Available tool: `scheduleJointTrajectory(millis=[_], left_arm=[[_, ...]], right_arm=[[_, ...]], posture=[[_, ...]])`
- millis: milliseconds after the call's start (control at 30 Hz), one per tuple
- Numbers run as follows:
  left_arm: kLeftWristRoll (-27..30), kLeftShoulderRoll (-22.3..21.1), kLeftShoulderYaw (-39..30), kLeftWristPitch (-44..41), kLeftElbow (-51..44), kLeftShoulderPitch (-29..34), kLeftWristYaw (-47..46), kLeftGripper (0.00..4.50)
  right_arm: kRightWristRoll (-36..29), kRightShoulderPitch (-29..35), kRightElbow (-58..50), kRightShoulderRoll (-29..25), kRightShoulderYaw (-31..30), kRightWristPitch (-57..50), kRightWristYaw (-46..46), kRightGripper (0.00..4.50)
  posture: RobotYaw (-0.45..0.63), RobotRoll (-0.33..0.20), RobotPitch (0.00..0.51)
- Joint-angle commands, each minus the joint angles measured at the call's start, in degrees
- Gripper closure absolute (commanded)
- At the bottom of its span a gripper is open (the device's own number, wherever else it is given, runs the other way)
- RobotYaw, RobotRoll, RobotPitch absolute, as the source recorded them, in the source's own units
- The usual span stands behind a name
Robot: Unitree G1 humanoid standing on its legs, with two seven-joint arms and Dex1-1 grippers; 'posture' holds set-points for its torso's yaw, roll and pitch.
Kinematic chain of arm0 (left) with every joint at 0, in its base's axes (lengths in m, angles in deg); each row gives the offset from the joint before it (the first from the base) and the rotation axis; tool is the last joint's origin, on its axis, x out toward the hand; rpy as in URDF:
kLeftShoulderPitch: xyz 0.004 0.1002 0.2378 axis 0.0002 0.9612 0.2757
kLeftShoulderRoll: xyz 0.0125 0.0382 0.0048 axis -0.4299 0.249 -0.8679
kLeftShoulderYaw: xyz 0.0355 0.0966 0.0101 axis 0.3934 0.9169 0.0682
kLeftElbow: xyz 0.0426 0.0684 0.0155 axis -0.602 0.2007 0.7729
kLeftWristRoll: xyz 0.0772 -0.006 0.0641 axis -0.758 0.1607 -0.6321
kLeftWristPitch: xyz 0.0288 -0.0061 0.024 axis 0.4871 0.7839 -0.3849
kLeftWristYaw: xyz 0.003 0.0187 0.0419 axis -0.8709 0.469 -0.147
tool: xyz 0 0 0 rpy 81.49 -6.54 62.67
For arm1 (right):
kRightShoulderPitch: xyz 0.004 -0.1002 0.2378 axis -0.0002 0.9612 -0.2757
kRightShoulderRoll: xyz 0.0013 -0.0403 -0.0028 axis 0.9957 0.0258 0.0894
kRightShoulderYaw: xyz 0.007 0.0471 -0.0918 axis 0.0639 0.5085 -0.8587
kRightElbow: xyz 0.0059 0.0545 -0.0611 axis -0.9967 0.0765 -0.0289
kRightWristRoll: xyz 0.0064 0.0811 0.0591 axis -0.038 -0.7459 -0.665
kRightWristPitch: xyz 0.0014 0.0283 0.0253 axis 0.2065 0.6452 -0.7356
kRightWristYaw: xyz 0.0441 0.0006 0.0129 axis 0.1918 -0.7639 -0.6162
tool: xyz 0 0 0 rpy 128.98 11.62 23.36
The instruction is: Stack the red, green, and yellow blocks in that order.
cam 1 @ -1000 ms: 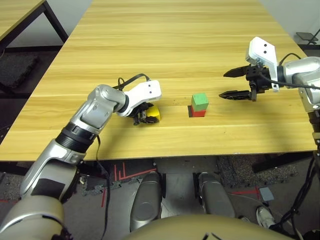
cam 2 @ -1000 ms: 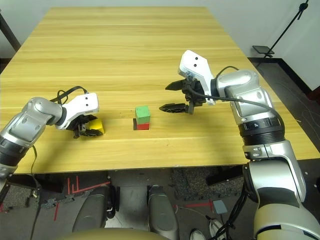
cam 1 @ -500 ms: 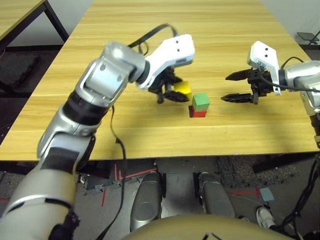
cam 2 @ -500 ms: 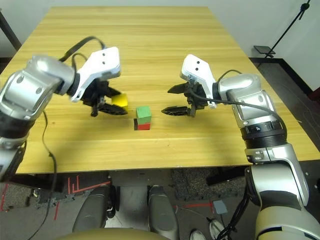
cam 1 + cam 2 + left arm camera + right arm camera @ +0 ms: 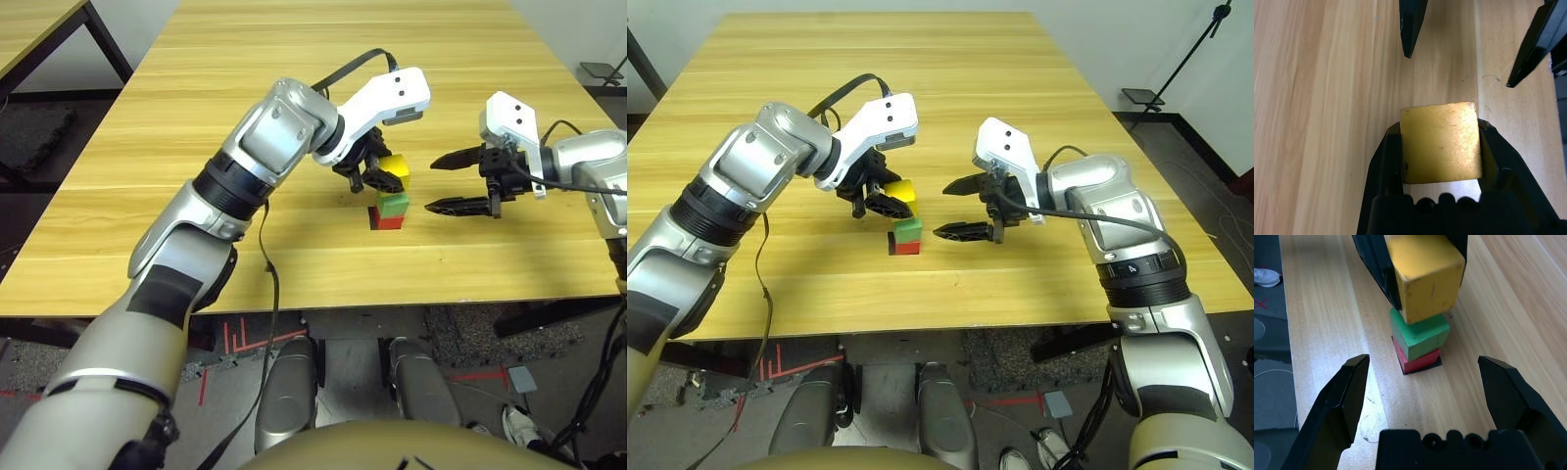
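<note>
The green block (image 5: 395,204) sits on the red block (image 5: 389,221), which rests on a flat black square patch (image 5: 373,217) near the middle of the table. My left gripper (image 5: 382,176) is shut on the yellow block (image 5: 394,165) and holds it slightly tilted just above the green block. From the right wrist view, the yellow block (image 5: 1425,276) hangs over the green block (image 5: 1419,334) and red block (image 5: 1420,361). My right gripper (image 5: 432,185) stands open just right of the stack, touching nothing.
The wooden table (image 5: 294,78) stretches far behind the stack, and its front edge (image 5: 294,299) runs close below it. A second table (image 5: 39,24) stands at the far left. A black stand (image 5: 1200,44) rises beyond the table's right side.
My left gripper has lifted the yellow block from the table's left part and carried it right, to just above the green block. The right gripper has edged slightly toward the stack, still open.
</note>
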Motion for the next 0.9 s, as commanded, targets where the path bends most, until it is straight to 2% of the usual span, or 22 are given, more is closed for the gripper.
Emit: scheduleJointTrajectory(millis=[33, 433, 900], left_arm=[[-1.15, 1.22, 1.02, 1.43, 0.86, -0.25, -0.35, 2.46], [-3.21, 3.09, 1.24, 4.08, 3.21, -0.18, -0.67, 2.46], [-4.94, 2.12, 2.18, 2.33, 1.73, 0.13, 1.39, 2.46]], right_arm=[[-0.85, 0.63, -0.66, -0.89, 1.08, -0.26, -0.36, 0.00], [-0.74, 0.94, -0.17, -0.46, 0.77, 0.06, -1.16, 0.00], [-0.33, 0.86, 1.07, -0.55, 0.52, 0.79, -1.14, 0.00]], posture=[[0.13, -0.048, 0.080], [0.13, -0.040, 0.086], [0.14, -0.037, 0.093]])
